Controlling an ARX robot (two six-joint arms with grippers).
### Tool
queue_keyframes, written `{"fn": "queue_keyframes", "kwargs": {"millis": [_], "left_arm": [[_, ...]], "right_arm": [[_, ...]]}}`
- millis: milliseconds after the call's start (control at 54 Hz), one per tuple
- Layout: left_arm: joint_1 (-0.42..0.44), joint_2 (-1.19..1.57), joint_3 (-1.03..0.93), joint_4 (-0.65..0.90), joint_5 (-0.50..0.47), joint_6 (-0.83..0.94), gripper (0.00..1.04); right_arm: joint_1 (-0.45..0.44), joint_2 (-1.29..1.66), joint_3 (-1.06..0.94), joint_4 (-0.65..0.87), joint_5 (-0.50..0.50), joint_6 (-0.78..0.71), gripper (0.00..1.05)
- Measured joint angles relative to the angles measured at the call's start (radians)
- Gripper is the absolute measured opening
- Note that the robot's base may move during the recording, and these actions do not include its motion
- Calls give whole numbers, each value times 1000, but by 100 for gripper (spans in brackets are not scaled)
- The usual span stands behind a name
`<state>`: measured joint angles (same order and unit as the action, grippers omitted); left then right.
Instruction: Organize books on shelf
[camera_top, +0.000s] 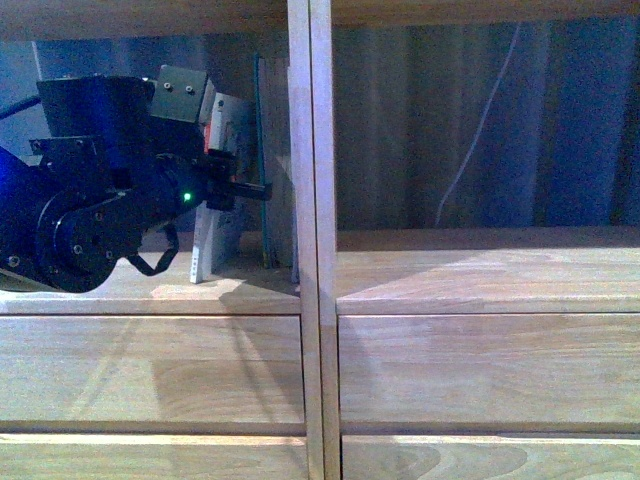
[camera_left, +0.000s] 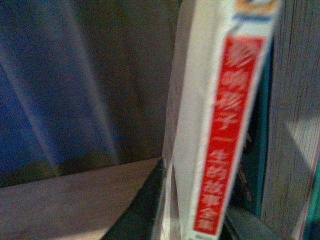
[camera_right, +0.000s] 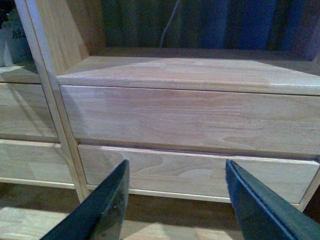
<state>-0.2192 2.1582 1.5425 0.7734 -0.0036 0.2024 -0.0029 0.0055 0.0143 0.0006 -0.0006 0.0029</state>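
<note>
**Front view: left arm at the books, right arm idle**

Front view shows your left gripper (camera_top: 235, 185) inside the left compartment of the shelf (camera_top: 310, 290), against the pale paperback (camera_top: 215, 235). That book stands nearly upright, long axis vertical, tilted slightly, with the teal book (camera_top: 262, 160) just beside it toward the centre post. You cannot tell from any view whether the jaws are clamped on the paperback. The left wrist view shows its red-and-white spine (camera_left: 227, 135) close up, with grey page edges (camera_left: 292, 125) beyond. The right compartment holds no books. Your right gripper (camera_right: 175, 200) is spread wide and holds nothing, facing the drawer fronts (camera_right: 190, 117). The left arm is therefore nearer.
</note>
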Motion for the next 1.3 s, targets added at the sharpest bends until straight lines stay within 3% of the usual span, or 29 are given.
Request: {"fn": "queue_keyframes", "kwargs": {"millis": [204, 259, 370, 648, 796, 851, 981, 1092, 1295], "left_arm": [[-5, 6, 2, 4, -6, -1, 64], [-4, 6, 2, 6, -8, -2, 76], [-2, 5, -8, 4, -2, -24, 99], [6, -46, -120, -25, 59, -122, 97], [11, 115, 99, -45, 116, -204, 97], [12, 129, 93, -34, 122, -225, 97], [14, 11, -153, -15, 161, -277, 97], [16, -265, -441, -20, 219, -317, 97], [16, -568, -616, -14, 263, -349, 97]], "right_arm": [[0, 0, 0, 0, 0, 0, 91], [0, 0, 0, 0, 0, 0, 99], [0, 0, 0, 0, 0, 0, 98], [0, 0, 0, 0, 0, 0, 98], [0, -1, 0, 0, -2, 0, 98], [0, -1, 0, 0, -2, 0, 98], [0, -1, 0, 0, 0, 0, 98], [0, -1, 0, 0, 0, 0, 98], [0, -1, 0, 0, 0, 0, 98]]}}
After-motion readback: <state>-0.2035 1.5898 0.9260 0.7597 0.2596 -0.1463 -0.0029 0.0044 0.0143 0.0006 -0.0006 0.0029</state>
